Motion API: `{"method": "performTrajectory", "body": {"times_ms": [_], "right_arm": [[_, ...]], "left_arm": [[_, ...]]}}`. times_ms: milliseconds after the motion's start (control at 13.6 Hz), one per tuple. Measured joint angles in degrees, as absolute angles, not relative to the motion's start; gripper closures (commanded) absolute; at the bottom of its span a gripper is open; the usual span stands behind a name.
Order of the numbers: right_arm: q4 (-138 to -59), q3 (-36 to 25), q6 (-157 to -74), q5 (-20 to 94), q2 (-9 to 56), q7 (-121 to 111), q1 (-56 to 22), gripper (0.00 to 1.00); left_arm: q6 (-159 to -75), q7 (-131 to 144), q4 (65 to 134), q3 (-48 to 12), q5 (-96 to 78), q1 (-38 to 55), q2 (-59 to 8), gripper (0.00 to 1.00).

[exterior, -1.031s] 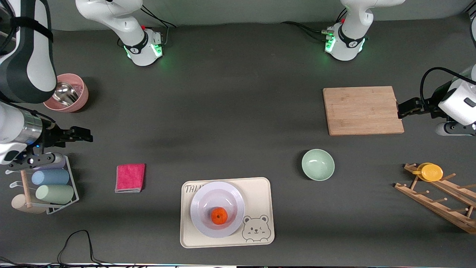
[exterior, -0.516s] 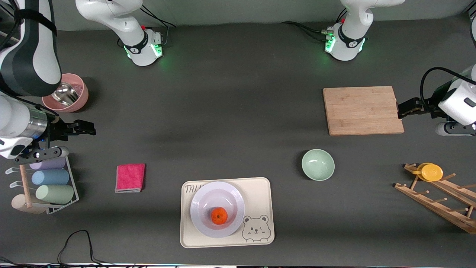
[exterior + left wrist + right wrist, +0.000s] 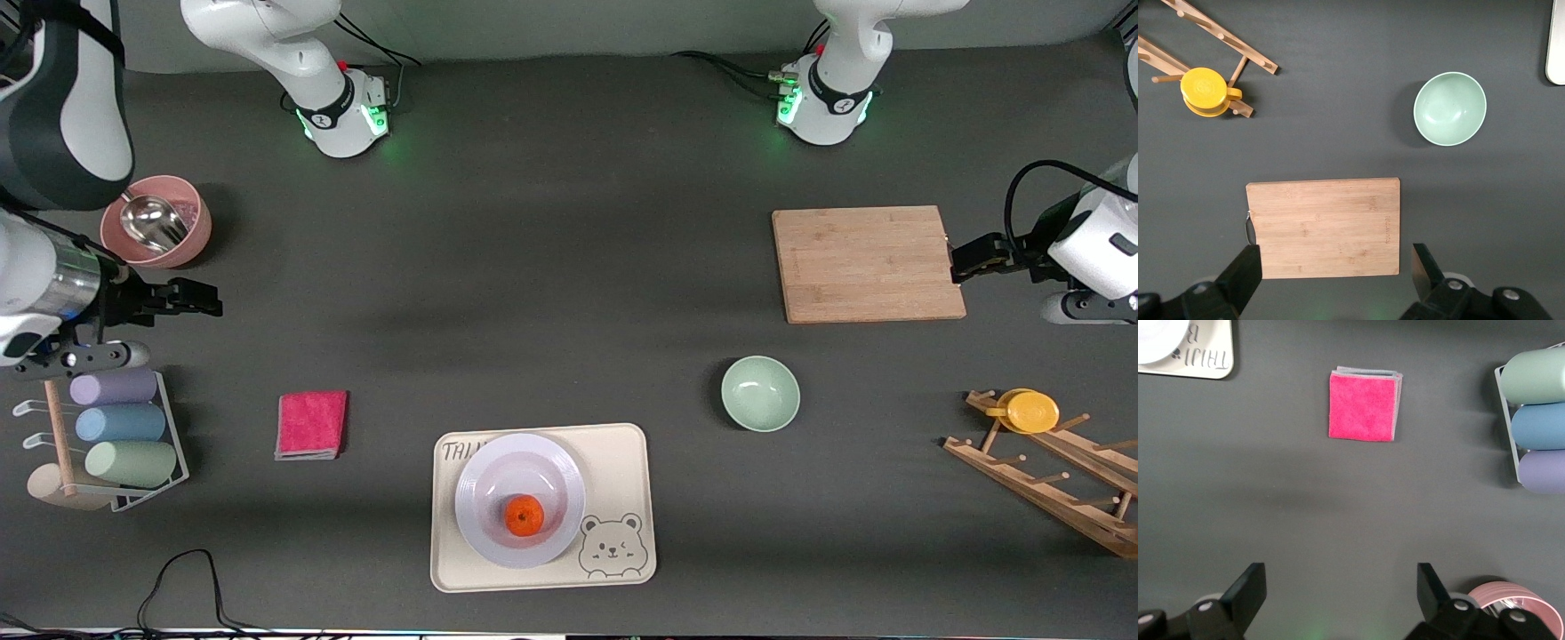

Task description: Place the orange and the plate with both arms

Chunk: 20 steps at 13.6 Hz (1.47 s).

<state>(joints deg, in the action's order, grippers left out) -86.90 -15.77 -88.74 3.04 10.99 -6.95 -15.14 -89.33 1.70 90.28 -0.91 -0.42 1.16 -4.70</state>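
Both grippers are spread wide and hold nothing: the right gripper hangs at the frame's middle-left edge over bare table between the pink bowl and the cup rack, the left gripper at the middle-right edge over the cutting board's end. Low in the centre, the orange sits in the plate on the tray.

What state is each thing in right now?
orange: resting on the plate
plate: upright on the bear tray
green bowl: upright, empty
left gripper: fingers open, holding nothing
right gripper: fingers open, holding nothing
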Motion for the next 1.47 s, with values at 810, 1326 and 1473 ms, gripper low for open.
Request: {"method": "performTrajectory", "body": {"times_ms": [810,1326,1473], "right_arm": [[-106.36,-4.20,-97.72,3.19,-5.33,-6.87,-3.80,0.00],[-106.43,-13.79,-98.09,3.19,-5.60,-6.27,-13.70,0.00],[-106.29,-13.88,-98.09,3.19,-5.60,-6.27,-13.70,0.00]], "left_arm": [[-89.33,1.70,90.26,-0.87,-0.42,1.15,-4.70,0.00],[-89.33,1.70,90.26,-0.87,-0.42,1.15,-4.70,0.00],[-89.33,1.70,90.26,-0.87,-0.42,1.15,-4.70,0.00]]}}
